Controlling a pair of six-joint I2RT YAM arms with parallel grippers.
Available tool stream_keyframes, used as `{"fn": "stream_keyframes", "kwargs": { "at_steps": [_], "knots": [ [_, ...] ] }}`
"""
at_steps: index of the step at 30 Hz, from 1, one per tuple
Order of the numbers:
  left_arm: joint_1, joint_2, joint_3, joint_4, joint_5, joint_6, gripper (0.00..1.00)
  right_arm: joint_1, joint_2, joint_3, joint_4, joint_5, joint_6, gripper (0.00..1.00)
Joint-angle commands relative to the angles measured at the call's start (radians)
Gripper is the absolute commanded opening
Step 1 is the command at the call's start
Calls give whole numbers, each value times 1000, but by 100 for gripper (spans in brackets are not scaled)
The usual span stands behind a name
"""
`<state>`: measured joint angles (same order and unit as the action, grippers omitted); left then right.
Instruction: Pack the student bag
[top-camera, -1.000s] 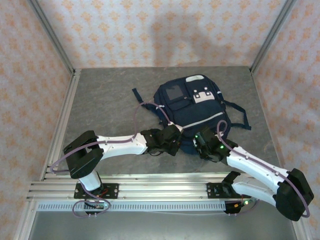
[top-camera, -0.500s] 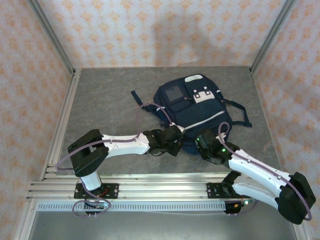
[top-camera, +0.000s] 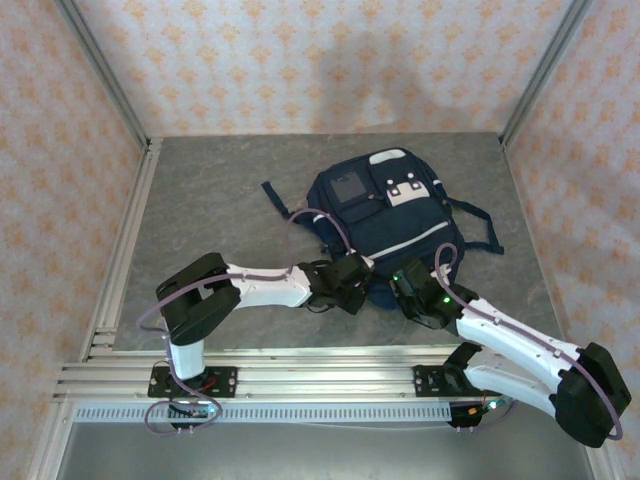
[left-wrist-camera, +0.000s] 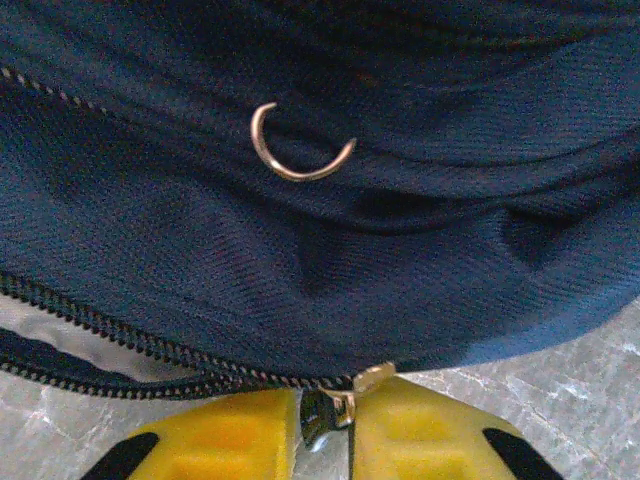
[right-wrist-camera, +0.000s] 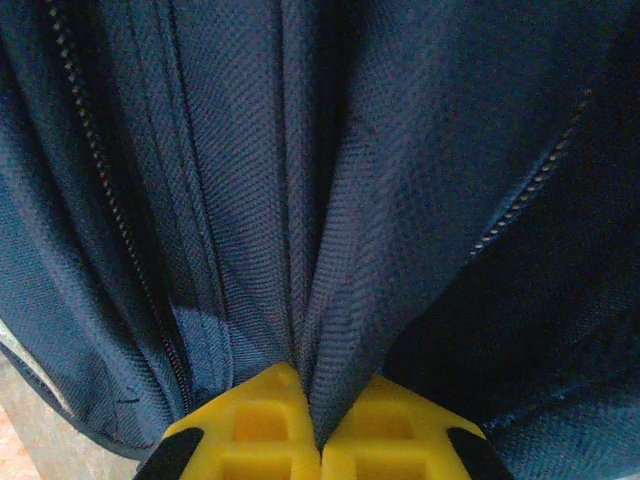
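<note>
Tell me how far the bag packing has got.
Done: the student bag has its zipper partly open. In hand: left gripper has the zipper pull between its jaws; right gripper pinches a fabric fold. Left: finishing the zipper; contents cannot be judged.

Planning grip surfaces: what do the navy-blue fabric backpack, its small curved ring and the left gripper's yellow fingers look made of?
Navy-blue fabric backpack: woven synthetic-looking cloth, matte; weave texture visible. Small curved ring: probably metal; thin, shiny copper-gold. Left gripper's yellow fingers: likely moulded plastic; smooth, even.
</note>
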<state>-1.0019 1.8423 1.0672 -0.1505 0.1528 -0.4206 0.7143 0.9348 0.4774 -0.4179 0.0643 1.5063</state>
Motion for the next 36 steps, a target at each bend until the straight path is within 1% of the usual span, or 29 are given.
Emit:
{"fn": "stream_keyframes", "kwargs": {
  "at_steps": [1,4,9,10,11,13,16,23,32,36],
  "knots": [
    [15,20,22,30,-19,9,26,-7,11,-13,19,60,-22,0],
    [16,33,28,40,-22,10,31,-6,21,-17,31,53,-23,0],
    [19,46,32,51,-42,18,31,-7,30,-28,60,40,-27,0],
    [21,50,34,50,-44,23,29,-7,30,-29,64,38,-27,0],
    [21,55,38,49,-45,30,24,-7,30,-31,68,37,-28,0],
    [23,62,46,45,-48,41,11,-7,29,-30,65,38,-30,0],
    [25,61,44,46,-46,52,0,-7,20,-31,46,54,-32,0],
    [39,15,2,18,-99,65,0,-7,-10,-39,-11,97,-37,0],
    [111,-84,-72,-22,-129,60,0,-7,-64,-32,-102,155,-34,0],
    [144,-103,-93,-27,-156,24,0,-8,-70,-29,-114,162,-41,0]
  ]
}}
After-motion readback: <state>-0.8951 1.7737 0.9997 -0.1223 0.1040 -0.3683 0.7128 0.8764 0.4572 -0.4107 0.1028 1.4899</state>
